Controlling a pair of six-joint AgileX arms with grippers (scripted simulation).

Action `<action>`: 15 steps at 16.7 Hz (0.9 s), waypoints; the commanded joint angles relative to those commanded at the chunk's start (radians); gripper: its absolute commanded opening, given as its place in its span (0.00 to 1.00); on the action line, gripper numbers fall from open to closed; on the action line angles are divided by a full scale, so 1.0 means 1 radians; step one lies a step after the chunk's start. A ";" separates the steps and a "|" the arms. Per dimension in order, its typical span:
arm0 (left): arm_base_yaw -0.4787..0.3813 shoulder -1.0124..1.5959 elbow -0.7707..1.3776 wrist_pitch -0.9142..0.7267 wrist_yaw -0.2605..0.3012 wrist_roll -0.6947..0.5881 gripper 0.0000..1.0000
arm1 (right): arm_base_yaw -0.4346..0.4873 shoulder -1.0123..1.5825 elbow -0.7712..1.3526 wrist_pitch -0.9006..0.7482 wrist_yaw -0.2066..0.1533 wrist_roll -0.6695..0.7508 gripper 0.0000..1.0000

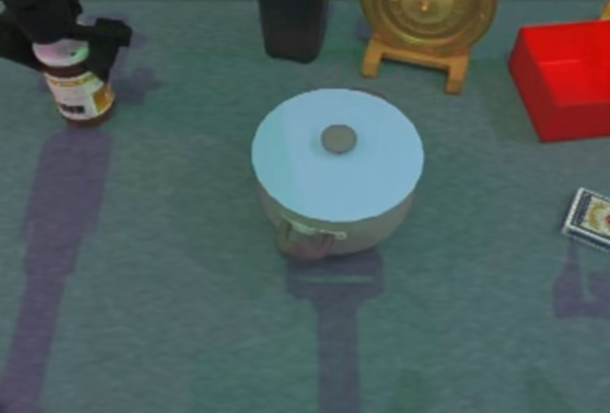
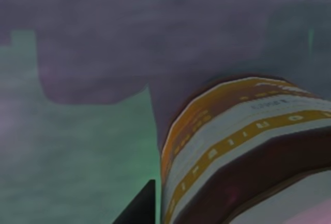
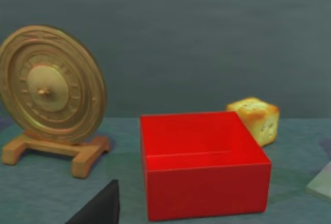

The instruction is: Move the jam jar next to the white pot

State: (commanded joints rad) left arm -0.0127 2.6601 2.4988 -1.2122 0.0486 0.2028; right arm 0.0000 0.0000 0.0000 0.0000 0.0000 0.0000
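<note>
The jam jar, with its white lid and white-and-orange label, is at the table's far back left, well apart from the white pot. My left gripper comes down over the jar's lid and is shut on the jar. In the left wrist view the jar's label is at the lower right of the frame beside one dark fingertip. The pot stands mid-table with a flat pale lid, a grey knob and a side handle. My right gripper is parked off the top view's right side, open, with one fingertip showing.
A dark square planter and a golden disc on a wooden stand stand behind the pot. A red box sits at the back right and a card pack at the right edge. A bread cube lies behind the box.
</note>
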 joint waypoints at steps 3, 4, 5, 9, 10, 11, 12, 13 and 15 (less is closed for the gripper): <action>0.000 0.000 0.000 0.000 0.000 0.000 0.02 | 0.000 0.000 0.000 0.000 0.000 0.000 1.00; 0.000 0.000 0.000 0.000 0.000 0.000 0.00 | 0.000 0.000 0.000 0.000 0.000 0.000 1.00; 0.000 0.000 0.000 0.000 0.000 0.000 0.00 | 0.000 0.000 0.000 0.000 0.000 0.000 1.00; 0.000 0.000 0.000 0.000 0.000 0.000 0.00 | 0.000 0.000 0.000 0.000 0.000 0.000 1.00; 0.000 0.000 0.000 0.000 0.000 0.000 0.00 | 0.000 0.000 0.000 0.000 0.000 0.000 1.00; 0.000 0.000 0.000 0.000 0.000 0.000 0.00 | 0.000 0.000 0.000 0.000 0.000 0.000 1.00; -0.001 -0.001 0.000 0.000 0.000 0.002 0.00 | 0.000 0.000 0.000 0.000 0.000 0.000 1.00; -0.001 -0.004 -0.002 0.000 -0.001 0.001 0.00 | 0.000 0.000 0.000 0.000 0.000 0.000 1.00; 0.002 -0.040 -0.039 0.004 -0.002 0.000 0.00 | 0.000 0.000 0.000 0.000 0.000 0.000 1.00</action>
State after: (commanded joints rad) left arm -0.0108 2.6201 2.4603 -1.2087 0.0464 0.2030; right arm 0.0000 0.0000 0.0000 0.0000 0.0000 0.0000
